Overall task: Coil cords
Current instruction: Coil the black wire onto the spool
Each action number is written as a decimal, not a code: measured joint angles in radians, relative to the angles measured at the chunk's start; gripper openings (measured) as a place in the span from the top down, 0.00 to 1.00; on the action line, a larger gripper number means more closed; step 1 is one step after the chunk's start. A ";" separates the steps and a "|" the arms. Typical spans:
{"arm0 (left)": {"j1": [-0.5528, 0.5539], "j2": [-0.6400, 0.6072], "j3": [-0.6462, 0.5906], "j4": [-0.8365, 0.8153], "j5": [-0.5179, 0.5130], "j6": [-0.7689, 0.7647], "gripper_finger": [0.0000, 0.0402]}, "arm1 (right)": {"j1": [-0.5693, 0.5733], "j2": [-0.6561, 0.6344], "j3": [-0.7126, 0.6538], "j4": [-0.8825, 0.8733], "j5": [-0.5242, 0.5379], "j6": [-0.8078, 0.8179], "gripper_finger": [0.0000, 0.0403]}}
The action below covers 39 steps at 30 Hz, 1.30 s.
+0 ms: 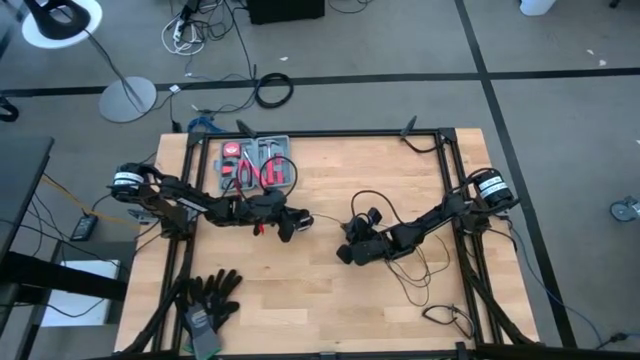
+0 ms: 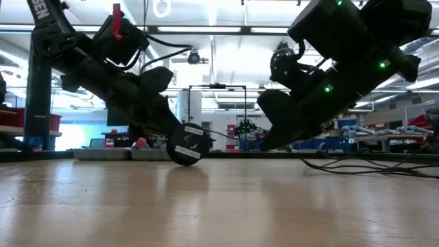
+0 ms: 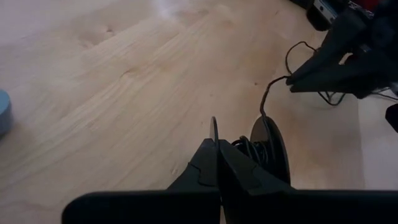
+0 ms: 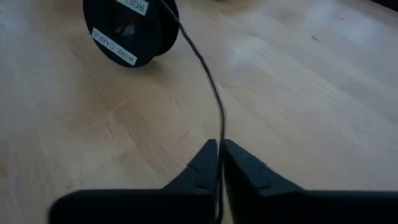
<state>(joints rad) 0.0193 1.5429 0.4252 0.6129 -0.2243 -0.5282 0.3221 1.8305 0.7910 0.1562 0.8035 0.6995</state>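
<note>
on the wooden table (image 1: 320, 300), right gripper (image 4: 217, 155) pinches the cord (image 4: 208, 81); left gripper (image 3: 216, 152) closed on spool (image 3: 270, 146).

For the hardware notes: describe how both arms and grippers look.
Both arms are dark, jointed links with black cables along them. The left arm carries a white-banded black motor at its base and a red part near its wrist. The right arm shows green lights. The left gripper and right gripper have tapered black fingers.
</note>
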 joint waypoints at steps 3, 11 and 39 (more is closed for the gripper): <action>0.000 0.000 0.000 0.033 0.035 0.000 1.00 | -0.023 0.000 0.000 0.000 -0.054 0.016 0.98; 0.003 0.000 0.001 0.213 0.039 -0.001 1.00 | -0.049 0.000 0.000 0.063 -0.189 0.006 0.99; 0.031 0.000 0.066 -0.104 0.007 0.021 1.00 | -0.246 0.092 0.303 0.156 -0.565 -0.520 1.00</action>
<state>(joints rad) 0.0505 1.5424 0.4913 0.5093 -0.2169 -0.5074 0.0760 1.9221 1.0939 0.3122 0.2383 0.1795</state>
